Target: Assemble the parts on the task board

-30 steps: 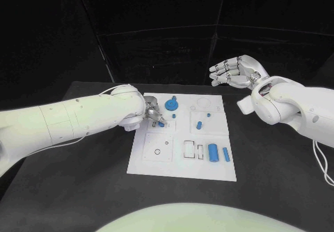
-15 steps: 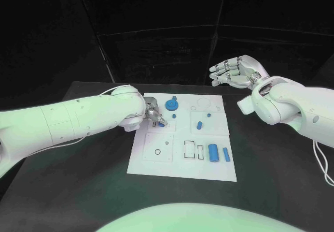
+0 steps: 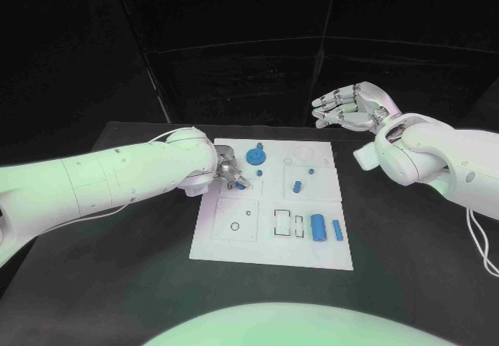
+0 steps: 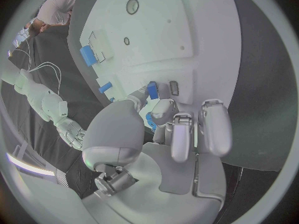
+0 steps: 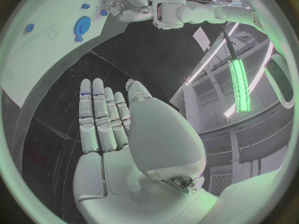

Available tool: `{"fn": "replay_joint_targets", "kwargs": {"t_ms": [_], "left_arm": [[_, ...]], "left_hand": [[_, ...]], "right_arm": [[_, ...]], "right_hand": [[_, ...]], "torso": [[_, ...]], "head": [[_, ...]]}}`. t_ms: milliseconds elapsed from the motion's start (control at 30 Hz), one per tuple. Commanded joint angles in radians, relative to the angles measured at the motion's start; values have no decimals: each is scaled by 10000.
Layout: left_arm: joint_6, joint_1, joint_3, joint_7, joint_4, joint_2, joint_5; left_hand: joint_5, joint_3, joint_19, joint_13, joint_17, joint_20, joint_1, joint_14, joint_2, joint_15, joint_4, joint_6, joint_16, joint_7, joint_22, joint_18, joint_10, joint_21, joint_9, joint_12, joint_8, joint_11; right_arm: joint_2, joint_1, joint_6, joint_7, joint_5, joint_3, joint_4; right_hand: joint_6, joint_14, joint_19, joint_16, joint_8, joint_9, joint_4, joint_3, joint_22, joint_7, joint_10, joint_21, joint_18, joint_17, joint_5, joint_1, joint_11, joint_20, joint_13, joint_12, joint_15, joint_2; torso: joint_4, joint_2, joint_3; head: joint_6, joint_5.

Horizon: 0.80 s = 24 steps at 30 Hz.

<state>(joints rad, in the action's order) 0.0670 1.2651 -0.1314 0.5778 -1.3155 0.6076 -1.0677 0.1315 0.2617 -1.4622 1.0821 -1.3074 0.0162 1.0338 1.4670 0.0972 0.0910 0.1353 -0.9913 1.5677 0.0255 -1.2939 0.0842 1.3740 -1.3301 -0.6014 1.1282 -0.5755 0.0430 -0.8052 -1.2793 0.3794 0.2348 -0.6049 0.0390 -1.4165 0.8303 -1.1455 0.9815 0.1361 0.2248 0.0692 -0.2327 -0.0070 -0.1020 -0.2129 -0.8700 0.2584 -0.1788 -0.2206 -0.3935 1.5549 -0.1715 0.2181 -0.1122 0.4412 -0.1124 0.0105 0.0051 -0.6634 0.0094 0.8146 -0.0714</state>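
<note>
White board (image 3: 272, 245), blue parts, and a small peg pinched at its left edge.

Flat, matt and rectangular, the board is laid on the black table (image 3: 125, 288) and is marked with thin outlined squares and circles. A small blue peg (image 3: 240, 185) is pinched between the fingertips (image 4: 153, 92) of the silver left hand (image 3: 228, 171), low over the board's left side, just below a round, toothed blue gear (image 3: 258, 156). Whether the peg touches the board cannot be told. Near the middle a short peg (image 3: 298, 187) is seen, and toward the near right a thick smooth cylinder (image 3: 318, 226) is set beside a slimmer pin (image 3: 338, 231). The right hand (image 3: 348, 107) is held up beyond the board's far right corner, well apart from every part, its fingers (image 5: 99, 114) straight, side by side and holding nothing.
</note>
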Motion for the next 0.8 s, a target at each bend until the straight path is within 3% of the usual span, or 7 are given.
{"fn": "replay_joint_targets", "kwargs": {"t_ms": [33,800], "left_arm": [[90,0,-4,82,14,-40,-45],[103,19,1,101,-12,-55,-45]], "left_hand": [[-62,-236,-138,22,-2634,-19,-58,1038,-103,48,102,-82,31,15,-26,-192,67,-53,-12,71,64,-14],[-24,-976,-174,104,-2634,-25,-117,1038,-349,58,565,-139,31,-10,-146,-211,114,-121,-60,154,58,3]], "right_arm": [[10,-22,-55,120,24,-7,-9],[37,-22,-78,126,24,-7,79]], "right_hand": [[-67,-27,89,-55,29,-17,-11,51,15,-244,59,-62,-22,8,29,-65,-5,8,8,65,-15,3],[-75,-33,100,-71,38,-17,-27,52,28,-247,66,-85,-22,17,33,-107,-7,13,31,81,-20,9]], "torso": [[2,-2,1],[10,3,0]], "head": [[-1,14],[-18,43]]}}
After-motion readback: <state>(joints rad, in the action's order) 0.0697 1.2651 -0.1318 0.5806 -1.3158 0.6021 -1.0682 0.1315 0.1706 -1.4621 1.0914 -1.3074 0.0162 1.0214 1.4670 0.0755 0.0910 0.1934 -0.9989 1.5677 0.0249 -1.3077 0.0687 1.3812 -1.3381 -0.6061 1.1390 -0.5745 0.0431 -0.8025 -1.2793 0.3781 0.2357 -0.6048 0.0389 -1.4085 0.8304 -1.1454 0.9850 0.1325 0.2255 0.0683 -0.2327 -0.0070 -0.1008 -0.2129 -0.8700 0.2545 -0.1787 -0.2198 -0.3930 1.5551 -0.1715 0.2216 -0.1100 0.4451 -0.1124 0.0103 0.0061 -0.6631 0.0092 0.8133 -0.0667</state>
